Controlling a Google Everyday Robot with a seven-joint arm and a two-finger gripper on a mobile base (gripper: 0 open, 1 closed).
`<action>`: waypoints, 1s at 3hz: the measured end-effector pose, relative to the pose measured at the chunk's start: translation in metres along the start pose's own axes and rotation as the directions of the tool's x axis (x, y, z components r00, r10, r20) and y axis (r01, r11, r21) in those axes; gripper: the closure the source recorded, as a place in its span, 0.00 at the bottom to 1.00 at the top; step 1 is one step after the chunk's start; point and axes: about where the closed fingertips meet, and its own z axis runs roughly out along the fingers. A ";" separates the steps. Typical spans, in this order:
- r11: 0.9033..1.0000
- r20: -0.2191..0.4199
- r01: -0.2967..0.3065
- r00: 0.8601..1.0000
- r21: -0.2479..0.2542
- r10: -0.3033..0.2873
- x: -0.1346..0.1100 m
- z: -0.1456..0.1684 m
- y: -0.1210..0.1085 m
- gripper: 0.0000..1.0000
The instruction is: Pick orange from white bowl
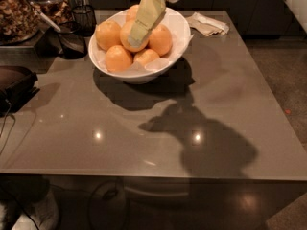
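Observation:
The white bowl [180, 25] stands at the back of the grey table [144, 143] and holds several oranges, such as one at the left [108, 34] and one at the right [161, 40]. My gripper [142, 22], pale yellow under a white wrist housing, comes down from the top edge. It hangs over the middle of the pile. Its tip hovers above the top central orange [126, 39] and hides part of it.
A crumpled paper napkin [208, 24] lies right of the bowl. A dark wire basket [84, 15] and a black scoop [70, 42] stand to its left. A dark object [17, 84] sits at the table's left edge. The arm's shadow falls mid-table.

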 end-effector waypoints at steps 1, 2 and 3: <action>1.000 0.009 0.012 1.000 -0.001 -0.012 -0.009 0.000 0.003 0.00; 1.000 0.024 -0.002 1.000 -0.027 0.003 -0.012 0.007 0.001 0.00; 0.998 0.041 -0.029 0.999 -0.056 0.031 -0.032 0.027 -0.011 0.00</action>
